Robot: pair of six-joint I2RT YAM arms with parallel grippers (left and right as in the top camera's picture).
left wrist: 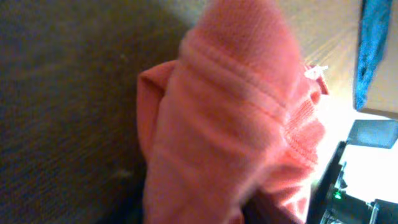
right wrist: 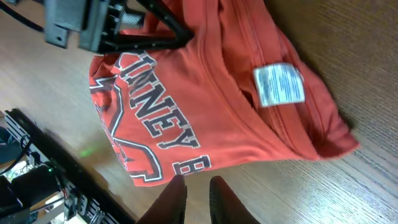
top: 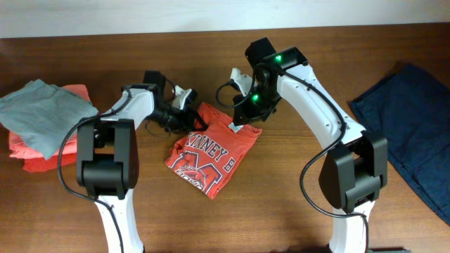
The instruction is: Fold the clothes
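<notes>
The clothes (top: 209,158), a red-orange T-shirt with white "KINNEY" lettering, lie folded small at the table's middle. My left gripper (top: 184,117) is at the shirt's upper left corner and closing on a bunch of its fabric. In the left wrist view that fabric (left wrist: 230,124) rises in a peak and hides the jaws, apart from one dark finger (left wrist: 267,210). My right gripper (top: 241,119) hovers at the shirt's upper right edge. In the right wrist view its fingertips (right wrist: 196,180) stand slightly apart over bare wood beside the printed hem (right wrist: 180,149), holding nothing. A white label (right wrist: 278,84) shows at the collar.
A grey folded top (top: 42,112) lies on a coral-pink folded garment (top: 39,158) at the far left. A dark blue cloth (top: 415,133) covers the right end of the table. The wall edge runs along the back.
</notes>
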